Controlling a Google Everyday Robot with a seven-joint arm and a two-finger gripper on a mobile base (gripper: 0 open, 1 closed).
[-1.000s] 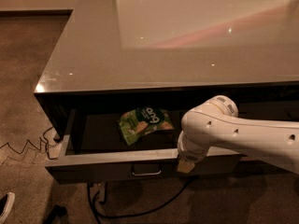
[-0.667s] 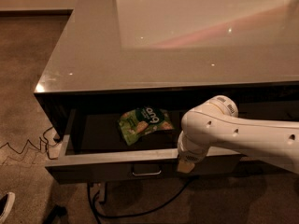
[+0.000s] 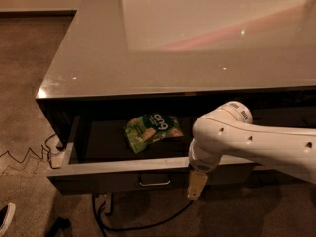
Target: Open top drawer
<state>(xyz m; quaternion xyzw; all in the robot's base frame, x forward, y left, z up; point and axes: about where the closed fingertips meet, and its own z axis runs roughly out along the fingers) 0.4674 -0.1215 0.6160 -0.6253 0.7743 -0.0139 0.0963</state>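
The top drawer (image 3: 113,168) stands pulled well out from under the tabletop (image 3: 98,58), with a green snack bag (image 3: 150,130) lying inside it. The opening looks largely done, and at most a little more travel is left. The claw (image 3: 196,185) hangs before the drawer front, just right of the bar handle (image 3: 154,180) and apparently clear of it. Whether it is open or closed I cannot tell.

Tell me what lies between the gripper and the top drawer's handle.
Nothing but the bare front of the open top drawer: in the camera view the gripper hangs beside its handle.
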